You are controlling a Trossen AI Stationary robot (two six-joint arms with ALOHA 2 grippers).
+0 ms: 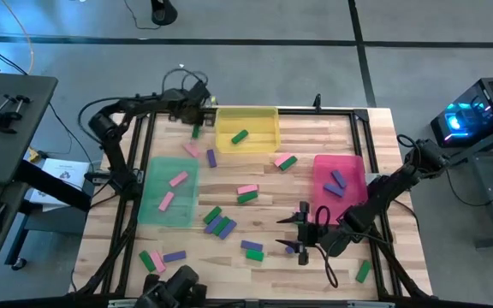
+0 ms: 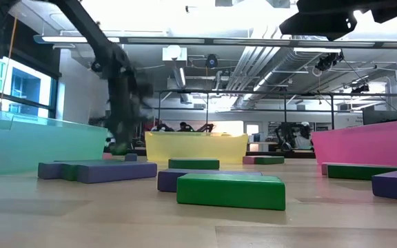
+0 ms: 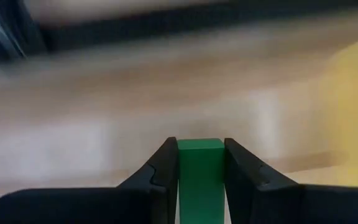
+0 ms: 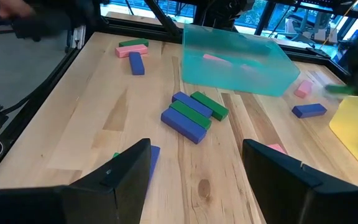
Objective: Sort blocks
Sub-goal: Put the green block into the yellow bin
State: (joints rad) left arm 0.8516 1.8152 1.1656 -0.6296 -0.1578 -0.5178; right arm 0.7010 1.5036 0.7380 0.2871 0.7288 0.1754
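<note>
Wood table (image 1: 315,154) | left gripper (image 1: 197,127) clamps green block (image 3: 201,168); carry over yellow tray (image 1: 268,120) before release | right gripper (image 1: 302,235) wide, empty.

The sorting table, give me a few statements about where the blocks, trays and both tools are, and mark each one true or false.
1. The left tool is shut on a green block. True.
2. The yellow tray holds one green block. True.
3. The green tray holds blue-purple blocks. False: it holds two pink blocks.
4. The right tool grips a pink block. False: it is open and empty, above the table.
5. The pink tray is empty. False: blue-purple blocks lie in it.
</note>
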